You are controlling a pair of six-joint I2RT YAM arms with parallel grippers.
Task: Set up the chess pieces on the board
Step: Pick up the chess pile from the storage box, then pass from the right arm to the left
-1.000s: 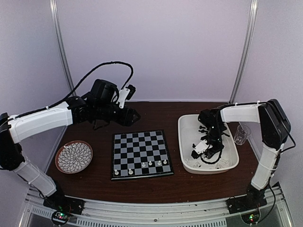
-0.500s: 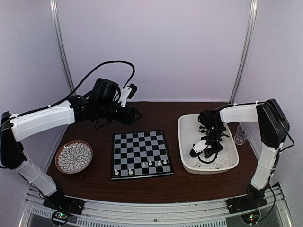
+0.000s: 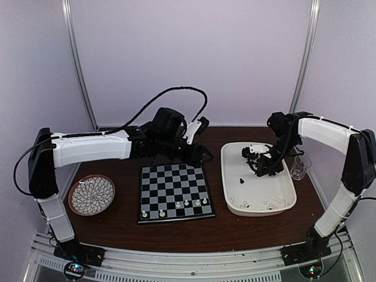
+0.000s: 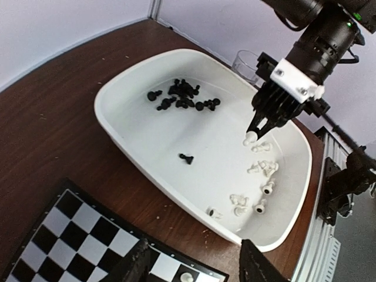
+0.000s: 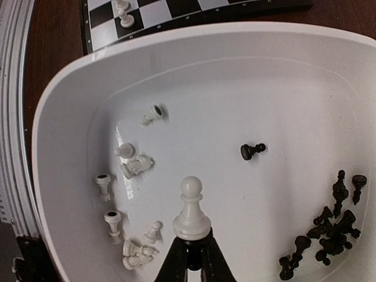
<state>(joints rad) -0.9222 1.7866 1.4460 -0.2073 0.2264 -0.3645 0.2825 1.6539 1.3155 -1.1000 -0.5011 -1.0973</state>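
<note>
Raised now — right tool (image 5: 189, 249) clamps white pawn (image 5: 191, 207); left tool (image 4: 194, 261) agape.

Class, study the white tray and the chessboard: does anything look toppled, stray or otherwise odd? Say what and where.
One black pawn lies on its side alone in the middle of the tray, apart from the black heap. Several white pieces at the other end lie toppled too.
</note>
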